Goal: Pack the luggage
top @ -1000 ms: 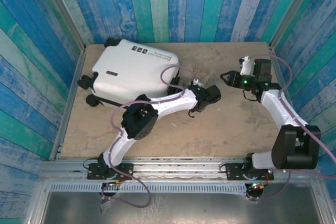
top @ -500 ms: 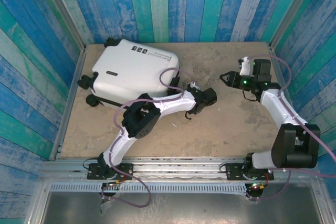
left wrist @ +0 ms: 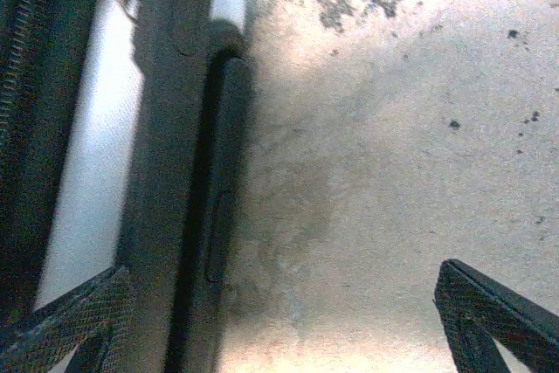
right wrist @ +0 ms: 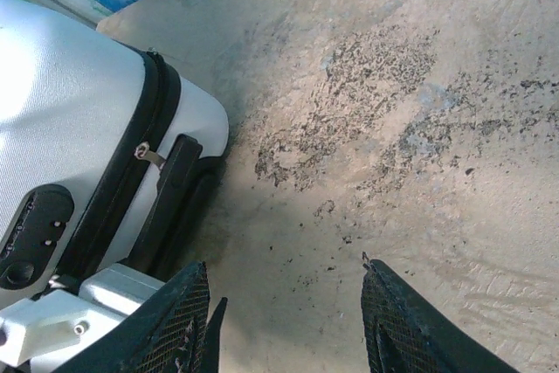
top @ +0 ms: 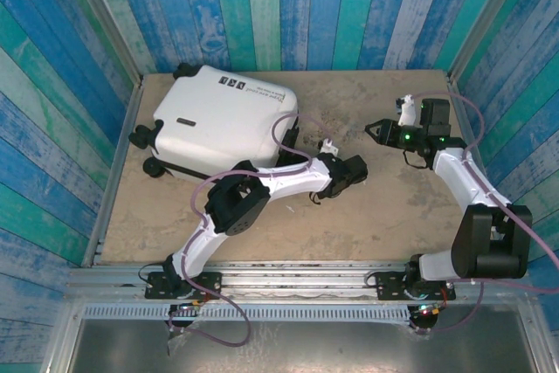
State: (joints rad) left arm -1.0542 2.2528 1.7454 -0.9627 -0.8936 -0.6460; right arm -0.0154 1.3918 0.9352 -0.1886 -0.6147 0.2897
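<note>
Luggage on stained table, blue-striped walls

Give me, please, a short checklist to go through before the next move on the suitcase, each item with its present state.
1. Luggage lies flat on the table, shell halves together: ok.
2. Zipper shut all the way round: cannot tell; only a part shows.
3. Left end effector open, nothing in it: ok.
4. Right end effector open, nothing held: ok.
5. Left end effector free of the luggage's side handle: cannot tell; they look very close.
6. End effectors apart from each other: ok.
</note>
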